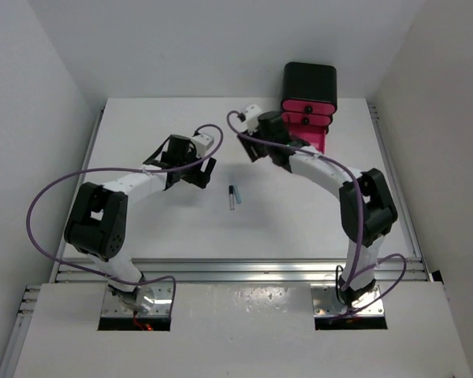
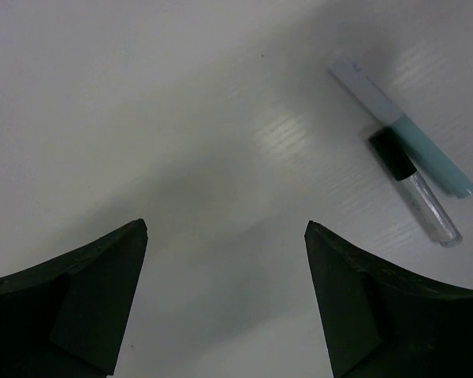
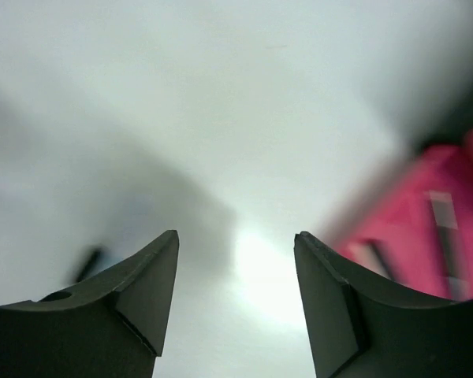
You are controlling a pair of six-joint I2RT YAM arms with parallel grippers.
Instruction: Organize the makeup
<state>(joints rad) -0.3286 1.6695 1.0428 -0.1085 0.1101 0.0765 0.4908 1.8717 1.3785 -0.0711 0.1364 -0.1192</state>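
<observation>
Two thin makeup sticks lie side by side on the white table (image 1: pixel 142 126) near its middle: a silver-blue stick (image 1: pixel 230 195) and a clear stick with a black cap (image 1: pixel 236 198). In the left wrist view the silver-blue stick (image 2: pixel 402 130) and the black-capped stick (image 2: pixel 416 190) lie at the upper right. My left gripper (image 1: pixel 193 176) is open and empty just left of them, and in its own view (image 2: pixel 226 228) bare table shows between its fingers. My right gripper (image 1: pixel 273 151) is open and empty (image 3: pixel 236 236) beside the pulled-out pink drawer (image 3: pixel 426 228). The palettes and the orange tube are out of view.
A black box (image 1: pixel 309 81) with pink drawers (image 1: pixel 307 110) stands at the back right. Its bottom drawer (image 1: pixel 314 138) is pulled out, with blurred contents. White walls close in the table on three sides. Purple cables loop off both arms.
</observation>
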